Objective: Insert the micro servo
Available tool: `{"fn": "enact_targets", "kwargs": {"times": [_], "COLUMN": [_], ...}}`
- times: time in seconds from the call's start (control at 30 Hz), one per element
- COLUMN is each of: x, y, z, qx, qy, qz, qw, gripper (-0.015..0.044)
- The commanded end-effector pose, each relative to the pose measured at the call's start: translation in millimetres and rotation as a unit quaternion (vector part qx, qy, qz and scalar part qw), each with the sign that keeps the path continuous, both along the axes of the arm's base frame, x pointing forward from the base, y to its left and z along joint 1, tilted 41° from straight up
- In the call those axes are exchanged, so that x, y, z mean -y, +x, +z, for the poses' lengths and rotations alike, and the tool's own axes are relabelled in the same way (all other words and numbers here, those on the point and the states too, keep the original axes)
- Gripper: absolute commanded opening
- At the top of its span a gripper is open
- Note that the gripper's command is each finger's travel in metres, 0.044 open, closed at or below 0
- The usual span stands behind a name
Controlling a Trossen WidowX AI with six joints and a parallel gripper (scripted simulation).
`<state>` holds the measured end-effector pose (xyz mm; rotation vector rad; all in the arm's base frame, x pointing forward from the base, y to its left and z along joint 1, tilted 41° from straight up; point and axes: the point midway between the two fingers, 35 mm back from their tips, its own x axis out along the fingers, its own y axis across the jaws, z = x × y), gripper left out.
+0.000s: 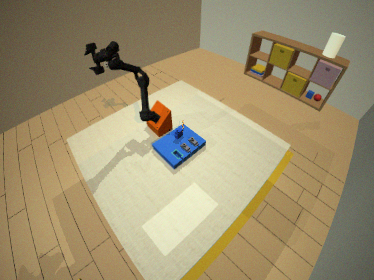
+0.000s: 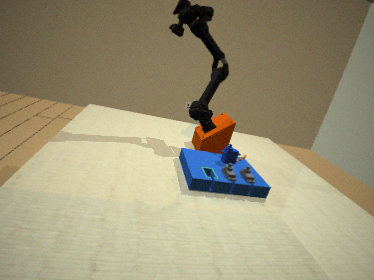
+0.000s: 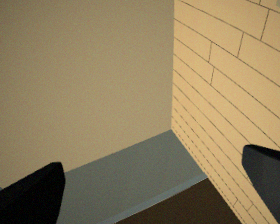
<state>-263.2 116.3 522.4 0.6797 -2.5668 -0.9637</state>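
Black and jointed, the arm (image 1: 143,87) (image 2: 218,72) rises from its orange base (image 1: 166,125) (image 2: 220,139) and bends left up high, its gripper (image 1: 93,59) (image 2: 177,18) (image 3: 155,163) spread wide and holding nothing, well apart from the blue deck (image 1: 167,152) (image 2: 200,182). The blue micro servo (image 1: 178,132) (image 2: 229,154) stands on the deck's far part, outside the marked pocket (image 1: 177,154) (image 2: 209,172). A pale mat (image 1: 120,180) (image 2: 125,220) covers planked floor (image 1: 30,180) (image 2: 35,110) (image 3: 225,60), with a cubby shelf (image 1: 300,44) against the grey wall at right.

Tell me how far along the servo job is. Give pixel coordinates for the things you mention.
Nothing looks done yet: the loose blue servo (image 1: 179,132) (image 2: 230,154) stands on the deck (image 1: 165,145) (image 2: 192,160), outside the outlined pocket (image 1: 177,154) (image 2: 209,172), which is empty. Nothing is in hand; the open hand (image 1: 93,58) (image 2: 178,17) is raised away from the deck. Left: grasp, seat shaft-up, lay the cable in the notch, release, clear.
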Motion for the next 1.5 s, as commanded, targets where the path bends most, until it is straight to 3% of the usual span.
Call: {"fn": "enact_targets", "kwargs": {"times": [0.0, 0.63, 1.47], "x": [0.4, 16.7, 69.1], "y": [0.0, 6.8, 40.9], "z": [0.5, 17.7, 51.5], "qx": [-0.001, -0.038, -0.159], "qy": [-0.001, -0.013, 0.042], "qz": [0.0, 0.004, 0.015], "qw": [1.0, 0.999, 0.986], "gripper": [0.0426, 0.044, 0.044]}}
